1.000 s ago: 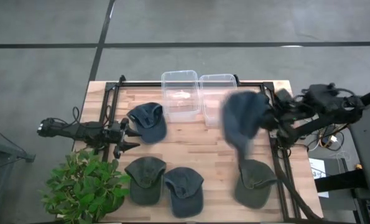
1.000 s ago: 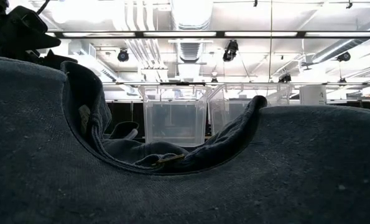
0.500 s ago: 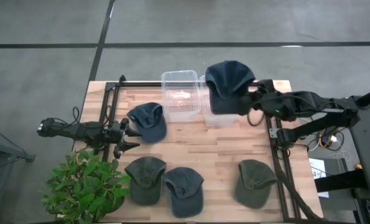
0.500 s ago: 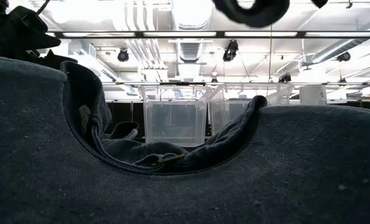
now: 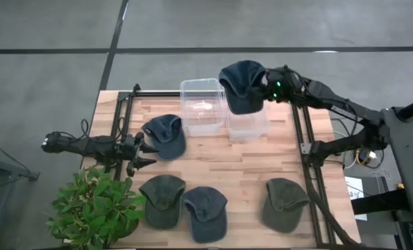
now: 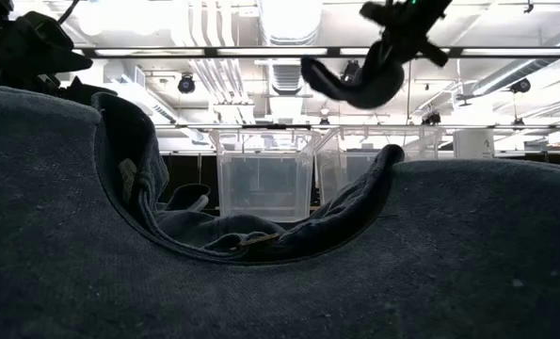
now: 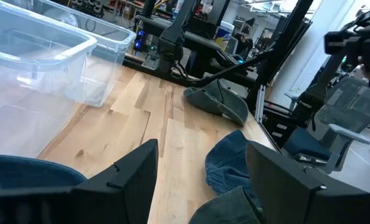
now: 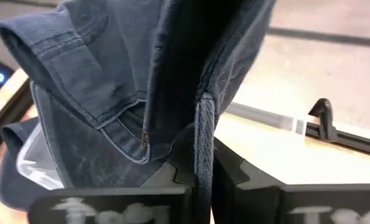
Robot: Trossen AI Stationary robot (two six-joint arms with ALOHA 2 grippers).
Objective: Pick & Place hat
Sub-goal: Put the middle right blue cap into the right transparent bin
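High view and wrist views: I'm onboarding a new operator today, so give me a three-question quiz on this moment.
1. True or false: the right gripper is shut on the blue hat.
2. How many hats lie on the table?
3. The held hat hangs above: A) the plant B) the clear bins C) the floor.

Key: 1 true; 2 four; 3 B.

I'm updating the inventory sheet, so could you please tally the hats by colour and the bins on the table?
Blue denim hats: 3 – one held by the right gripper above the bins, one lying beside the left gripper, one at the front edge.
Olive-green hats: 2 – and.
Clear plastic bins: 2 – and.
Total: 7
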